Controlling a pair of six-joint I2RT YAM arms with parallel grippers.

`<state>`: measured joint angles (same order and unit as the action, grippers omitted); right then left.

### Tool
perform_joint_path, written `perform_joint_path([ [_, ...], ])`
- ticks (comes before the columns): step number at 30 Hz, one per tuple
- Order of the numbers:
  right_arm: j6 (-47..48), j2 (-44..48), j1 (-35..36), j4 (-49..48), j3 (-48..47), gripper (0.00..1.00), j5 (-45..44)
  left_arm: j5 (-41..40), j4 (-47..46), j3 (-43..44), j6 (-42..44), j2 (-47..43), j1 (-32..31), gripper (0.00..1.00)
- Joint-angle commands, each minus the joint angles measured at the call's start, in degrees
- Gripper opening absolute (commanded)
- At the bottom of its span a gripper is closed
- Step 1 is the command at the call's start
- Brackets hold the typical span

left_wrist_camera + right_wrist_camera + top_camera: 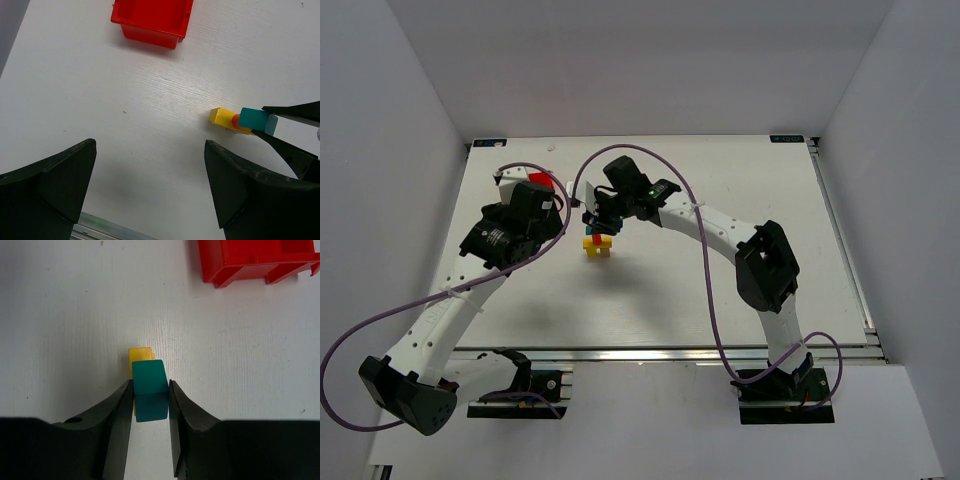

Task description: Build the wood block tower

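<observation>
The wood block tower (597, 247) stands mid-table: a yellow block (221, 116) lying across two short upright blocks, with a red piece (234, 121) on it. My right gripper (150, 386) is shut on a teal block (149, 390) and holds it directly over the tower, at or just above the red piece; I cannot tell whether they touch. From the right wrist only the yellow block (139, 354) shows behind the teal one. My left gripper (150, 185) is open and empty, left of the tower above bare table.
A red plastic bin (542, 180) sits at the back left, behind my left wrist; it also shows in the left wrist view (152, 20) and the right wrist view (255, 260). Purple cables loop over both arms.
</observation>
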<state>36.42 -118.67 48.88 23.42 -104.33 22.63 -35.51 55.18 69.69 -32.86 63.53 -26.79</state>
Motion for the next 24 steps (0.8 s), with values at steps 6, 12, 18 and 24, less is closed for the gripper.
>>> perform_joint_path([
  [6,0.3,-0.1,0.2,-2.7,0.4,0.31,-0.4,0.8,-1.2,-0.7,0.9,-1.0,0.3,0.98],
  [12,0.7,-0.1,0.2,-2.7,0.6,0.33,-0.6,1.1,-1.4,-0.8,1.1,-1.1,0.3,0.98],
  [18,1.4,-0.1,0.2,-2.4,0.7,0.34,-0.9,1.4,-1.6,-0.8,1.3,-1.1,0.4,0.98],
  [24,1.1,-0.2,0.2,-3.1,0.9,0.4,-1.2,1.8,-1.7,-0.8,1.7,-1.2,0.4,0.98],
])
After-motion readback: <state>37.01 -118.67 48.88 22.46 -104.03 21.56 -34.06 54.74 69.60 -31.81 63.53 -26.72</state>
